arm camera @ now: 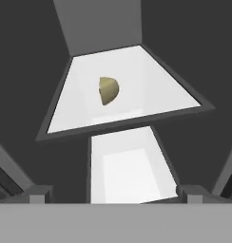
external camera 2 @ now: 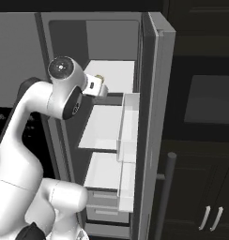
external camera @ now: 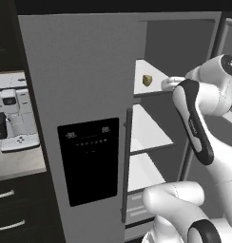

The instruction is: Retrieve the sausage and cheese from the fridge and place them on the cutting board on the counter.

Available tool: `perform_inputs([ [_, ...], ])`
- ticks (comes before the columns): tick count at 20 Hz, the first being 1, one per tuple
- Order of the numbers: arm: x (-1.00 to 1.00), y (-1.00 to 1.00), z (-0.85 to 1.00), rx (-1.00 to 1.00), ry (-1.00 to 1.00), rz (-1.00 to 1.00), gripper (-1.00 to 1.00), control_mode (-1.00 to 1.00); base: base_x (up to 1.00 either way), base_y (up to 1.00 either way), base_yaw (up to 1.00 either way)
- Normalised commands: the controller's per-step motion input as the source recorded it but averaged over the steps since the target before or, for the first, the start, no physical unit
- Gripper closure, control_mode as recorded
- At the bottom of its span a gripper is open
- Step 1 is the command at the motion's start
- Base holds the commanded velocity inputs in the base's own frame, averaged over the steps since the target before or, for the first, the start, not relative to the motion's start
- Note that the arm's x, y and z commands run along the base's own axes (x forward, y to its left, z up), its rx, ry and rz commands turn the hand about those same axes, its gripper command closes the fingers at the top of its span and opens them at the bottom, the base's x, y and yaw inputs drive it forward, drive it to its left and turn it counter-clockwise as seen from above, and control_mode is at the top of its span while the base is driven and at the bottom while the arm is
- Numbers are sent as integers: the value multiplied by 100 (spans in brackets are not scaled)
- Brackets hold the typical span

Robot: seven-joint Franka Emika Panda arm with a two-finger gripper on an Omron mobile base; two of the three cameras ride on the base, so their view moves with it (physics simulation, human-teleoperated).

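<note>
We face the fridge [external camera: 80, 95] with its right door open; the cheese [arm camera: 108, 90] sits alone on the top white shelf [arm camera: 151, 90], well ahead of our fingers [arm camera: 191, 192], which stand spread and hold nothing. We judge the best approach is straight and level in over the shelf edge, centring the wedge between both tips before closing. The black dispenser panel [external camera: 89, 161] shows pale digits too blurred to read.

Matt grey fridge [external camera: 80, 71], smooth white shelves [arm camera: 132, 76] (glossy black panel [external camera: 89, 161]).
</note>
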Motion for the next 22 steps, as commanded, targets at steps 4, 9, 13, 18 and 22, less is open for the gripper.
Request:
perform_inputs([
  [4, 28, -5, 20, -1, -8, 9, -100, -100, 0, 0, 0],
  [9, 42, -1, 3, -3, 0, 9, -100, -100, 0, 0, 0],
  [13, 41, 1, 0, -5, 0, 7, -100, -100, 0, 0, 0],
  [18, 39, 7, -3, -5, -1, 3, -100, -100, 0, 0, 0],
  [22, 44, 12, -7, -4, -1, 0, -100, -100, 0, 0, 0],
])
